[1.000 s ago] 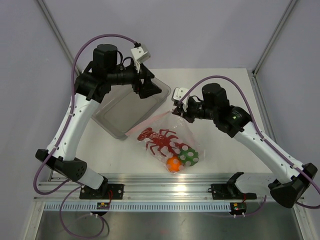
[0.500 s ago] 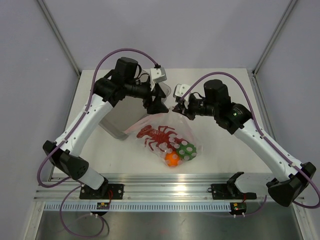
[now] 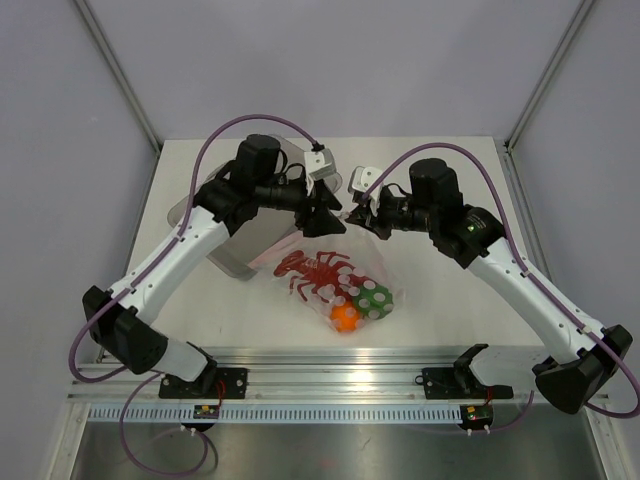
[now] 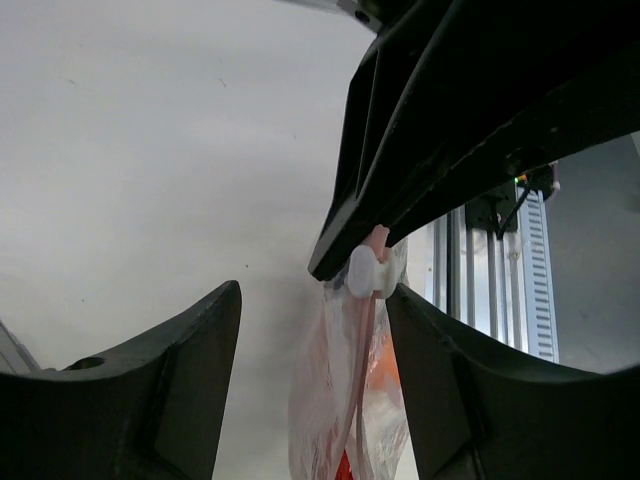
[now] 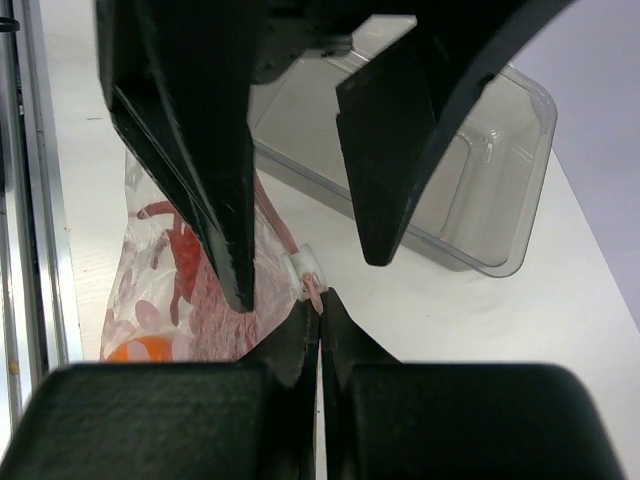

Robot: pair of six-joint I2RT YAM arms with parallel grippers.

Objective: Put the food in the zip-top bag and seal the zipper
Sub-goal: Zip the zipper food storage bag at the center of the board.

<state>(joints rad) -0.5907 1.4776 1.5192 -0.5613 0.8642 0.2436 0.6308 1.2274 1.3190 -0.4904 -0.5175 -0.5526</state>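
My left gripper [image 4: 312, 300], arm extended, holds jaws spread astride the zipper [image 4: 377, 240]; my right gripper [image 5: 320, 318] pinches its end.

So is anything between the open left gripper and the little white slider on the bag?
Nothing visible blocks it. The left gripper's open jaws face the small white slider with only air between. The right gripper sits right beside the slider, shut on the pinkish zipper strip of the floppy clear plastic bag.
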